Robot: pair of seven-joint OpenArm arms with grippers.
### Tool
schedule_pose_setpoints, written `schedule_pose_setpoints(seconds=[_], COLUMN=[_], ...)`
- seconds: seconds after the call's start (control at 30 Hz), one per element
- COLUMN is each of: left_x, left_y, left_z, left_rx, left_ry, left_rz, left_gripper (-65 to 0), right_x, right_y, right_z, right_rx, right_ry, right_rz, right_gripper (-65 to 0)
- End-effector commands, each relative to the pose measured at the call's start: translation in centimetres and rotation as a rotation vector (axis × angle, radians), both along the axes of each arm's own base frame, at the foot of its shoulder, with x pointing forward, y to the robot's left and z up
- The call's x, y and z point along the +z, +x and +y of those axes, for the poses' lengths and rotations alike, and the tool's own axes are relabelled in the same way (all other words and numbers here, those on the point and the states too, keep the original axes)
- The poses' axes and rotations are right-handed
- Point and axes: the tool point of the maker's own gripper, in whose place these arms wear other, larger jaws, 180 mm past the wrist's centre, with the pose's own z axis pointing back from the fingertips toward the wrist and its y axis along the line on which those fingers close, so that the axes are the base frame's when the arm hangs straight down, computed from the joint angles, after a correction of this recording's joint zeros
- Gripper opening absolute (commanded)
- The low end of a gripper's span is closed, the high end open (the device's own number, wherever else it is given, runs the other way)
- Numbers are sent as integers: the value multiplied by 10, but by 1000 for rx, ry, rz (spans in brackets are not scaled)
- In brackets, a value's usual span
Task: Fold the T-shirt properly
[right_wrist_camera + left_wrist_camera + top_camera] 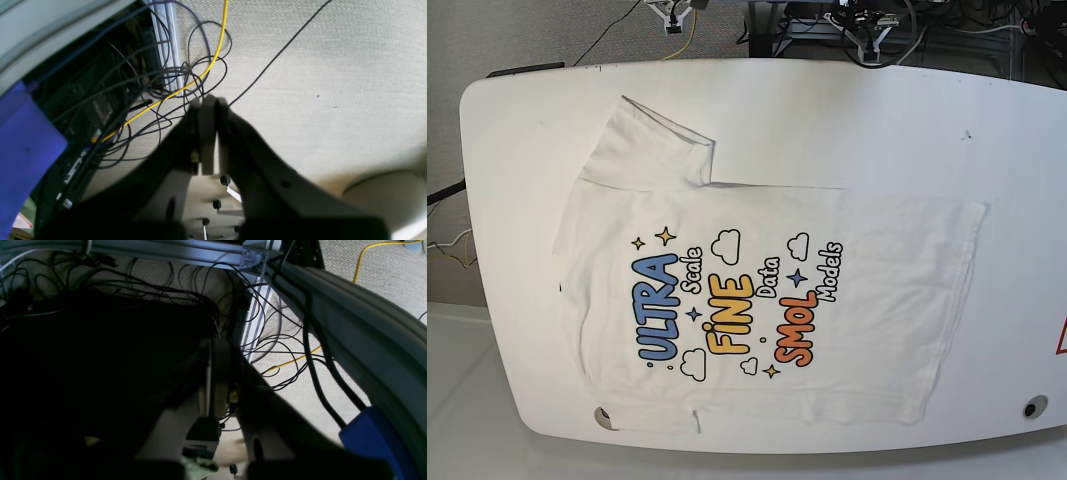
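The T-shirt (757, 290) is lying flat, print up, across the white table (847, 110), one sleeve reaching toward the far left corner. The right tool (210, 103) is hanging over carpet and cables, jaws pressed together, holding nothing. The left tool (215, 346) is likewise closed and empty.

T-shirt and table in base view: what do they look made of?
T-shirt: soft woven or knit fabric, likely cotton, matte white; it lies limp with small wrinkles and hemmed edges. The coloured lettering looks like a flat print.
Table: hard, smooth white top, probably laminate or painted board, with a slight sheen and rounded corners; exact material not discernible.
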Motion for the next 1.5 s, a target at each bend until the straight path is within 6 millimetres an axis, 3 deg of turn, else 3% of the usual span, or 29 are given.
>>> schedule_pose_setpoints(seconds=[0.0, 0.33, 0.67, 0.93, 1.33, 1.47], left_x=[0, 4, 5, 10, 30, 46], left_y=[-8, -40, -42, -42, -59, -63], left_z=[7, 26, 25, 32, 55, 61], left_rx=[-5, -9, -9, 0, 3, -30], left_ry=[3, 9, -4, -4, 15, -1], left_rz=[11, 18, -2, -61, -139, -181], left_gripper=[-650, -650, -650, -650, -650, -650], right_x=[1, 8, 8, 10, 21, 33], right_y=[-9, -43, -46, -55, -70, -80], right_z=[-4, -31, -19, -26, -56, -75], right_rx=[-4, -1, -7, -10, 56, 114], right_ry=[5, -15, -10, -19, -62, -89], right_rz=[5, 3, 2, 10, -20, -46], right_gripper=[-650, -650, -650, -650, -650, -650])
